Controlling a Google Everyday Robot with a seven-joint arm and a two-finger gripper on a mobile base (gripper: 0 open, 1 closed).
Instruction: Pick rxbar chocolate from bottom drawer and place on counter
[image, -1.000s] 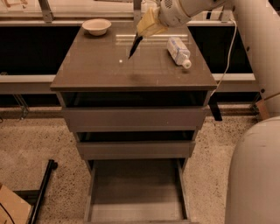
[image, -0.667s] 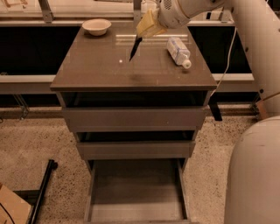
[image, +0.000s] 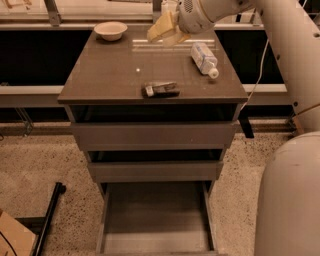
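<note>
Freed from my jaws, the rxbar chocolate (image: 161, 89) now lies flat on the tabletop (image: 105, 75); the jaws hang spread above its back, since I judge the placing done.

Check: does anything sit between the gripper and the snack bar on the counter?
Nothing visible. The snack bar lies near the counter's front edge, the gripper hangs above the back; the bottle and bowl sit off to the sides.
</note>
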